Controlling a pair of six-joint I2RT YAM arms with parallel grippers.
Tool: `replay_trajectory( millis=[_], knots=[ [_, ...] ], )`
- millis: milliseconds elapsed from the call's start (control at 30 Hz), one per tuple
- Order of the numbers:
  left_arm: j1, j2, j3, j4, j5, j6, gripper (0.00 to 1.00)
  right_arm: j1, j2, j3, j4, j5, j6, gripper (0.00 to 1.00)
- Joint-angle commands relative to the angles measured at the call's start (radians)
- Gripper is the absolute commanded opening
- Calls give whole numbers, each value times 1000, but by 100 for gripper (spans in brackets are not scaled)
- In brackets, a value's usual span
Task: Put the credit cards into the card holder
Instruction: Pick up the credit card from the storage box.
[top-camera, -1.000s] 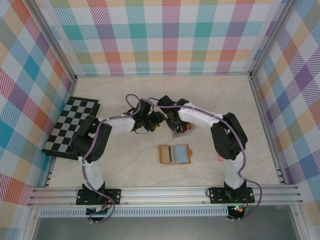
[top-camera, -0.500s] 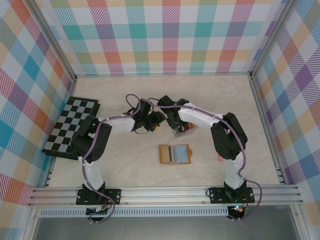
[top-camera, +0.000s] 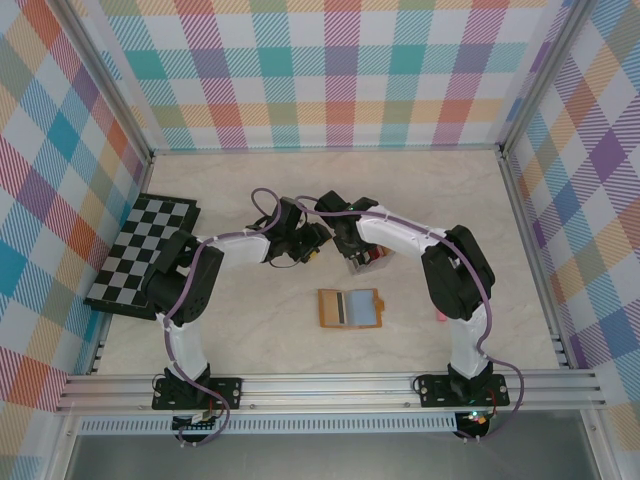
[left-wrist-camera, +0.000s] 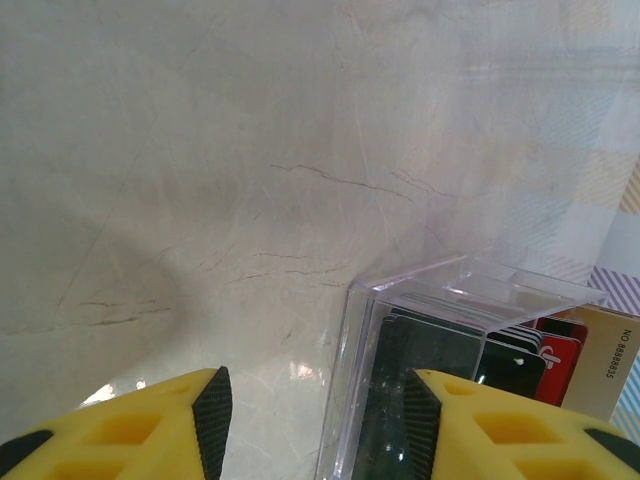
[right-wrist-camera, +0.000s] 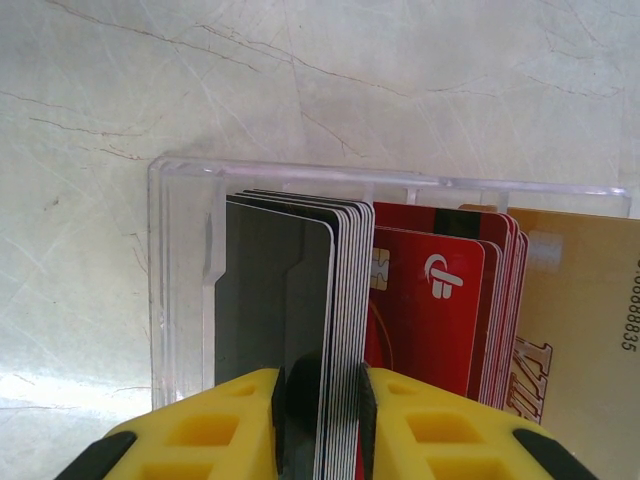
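The right gripper is closing on the credit cards that stand on edge in a clear box. Its 2 yellow fingers have their dark pads on both sides of a thin bundle at the left end of the row, with a black card in front and pale edges behind it. To the right of this bundle stand several red cards, and after them a gold card at the far right of the box.

The left gripper is released. Its 2 fingers stand well apart and nothing is gripped between them. The near corner of the box reaches into the gap, just beside the right-side finger, but I cannot tell if they touch.

From above, both grippers meet near the middle of the table, the left one just beside the right one. The box with the cards sits under the right one.

The card holder lies open and flat on the table, nearer to the arm bases than the box and apart from it. It is orange-tan at the rim, with a dark stripe and a pale blue panel inside. No gripper touches it.

A chessboard lies at the left edge of the table, partly under the left arm.
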Motion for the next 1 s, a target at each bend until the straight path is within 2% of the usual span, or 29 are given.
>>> replay_trajectory(
  millis=[0,400,467,633,967],
  knots=[
    [9,-9,-15,9,11,-12,51,-1,-45,6,-23,29,-4,25],
    [9,-8,-12,11,13,-14,50,-2,-49,5,-23,31,-6,21],
    [9,-6,-12,11,15,-14,50,-2,-50,6,-25,30,-5,18],
    [9,-6,-8,8,16,-12,50,-2,-75,16,-39,21,3,15],
    [9,-28,-19,8,28,0,50,-2,-122,21,-56,-67,30,9]
  ],
)
